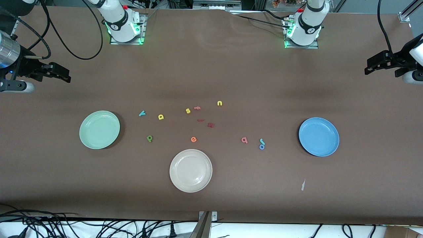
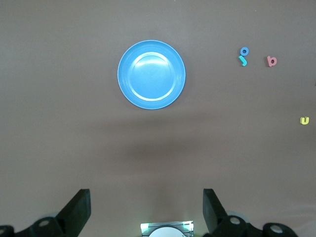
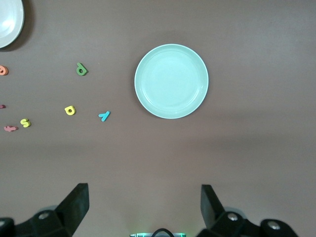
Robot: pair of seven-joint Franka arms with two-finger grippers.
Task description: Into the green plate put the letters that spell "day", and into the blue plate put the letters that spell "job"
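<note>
Mint-green plate point(image 1: 99, 129) and blue plate point(image 1: 319, 136) bare, tiny foam letters point(image 1: 161, 116) between, both grippers' fingers wide.

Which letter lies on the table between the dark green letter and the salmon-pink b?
In the front view, the orange e lies between the dark green letter and the salmon-pink b.

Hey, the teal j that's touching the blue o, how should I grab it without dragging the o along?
Come straight down on the teal j, since it lies flat on the table. Grip its hooked end, the end away from the blue o, with one finger on each side of the hook. The straight end touches the o, so pinching there would probably shift both.
</note>
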